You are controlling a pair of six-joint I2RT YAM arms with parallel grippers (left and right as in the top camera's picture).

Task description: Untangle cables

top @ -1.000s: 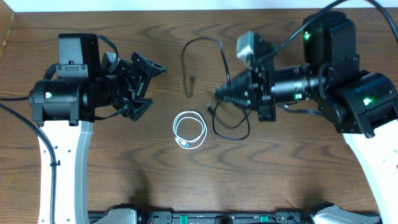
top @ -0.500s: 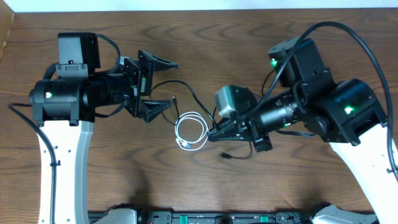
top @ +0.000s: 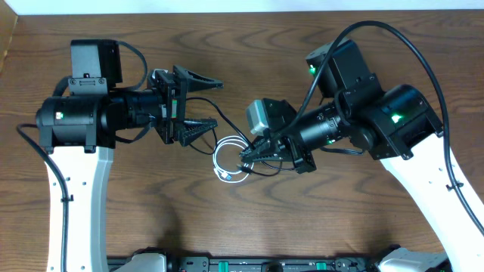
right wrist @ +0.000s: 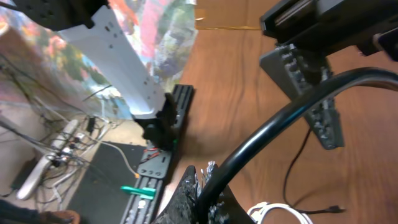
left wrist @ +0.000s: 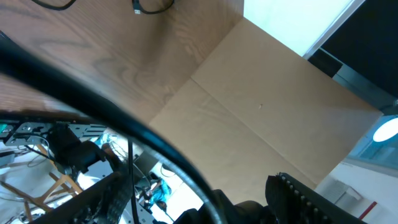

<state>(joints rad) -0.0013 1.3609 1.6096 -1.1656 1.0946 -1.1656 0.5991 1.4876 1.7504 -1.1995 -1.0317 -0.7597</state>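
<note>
A thin black cable (top: pixel 229 123) runs from my left gripper (top: pixel 218 104) down to my right gripper (top: pixel 244 157). In the overhead view the left gripper (left wrist: pixel 199 196) stands open, and this cable (left wrist: pixel 81 93) passes between its jaws without being pinched. My right gripper (right wrist: pixel 202 177) is shut on the same black cable (right wrist: pixel 273 124). It hovers over the right edge of the white cable (top: pixel 228 160), which lies in a small coil (right wrist: pixel 280 214) on the table. More thin black cable (right wrist: pixel 297 163) lies on the wood beside the coil. A black plug (left wrist: pixel 142 7) shows at the top of the left wrist view.
Thick black cords (top: pixel 412 41) arc from the right arm's base, and another (top: pixel 30 143) runs beside the left arm. A cardboard panel (left wrist: pixel 267 106) stands at the table's left edge. A black rail (top: pixel 242 264) lines the front edge.
My right gripper has carried the black cable left and forward, to the white coil. The left gripper has reached right so that the cable lies between its jaws, which have narrowed slightly.
</note>
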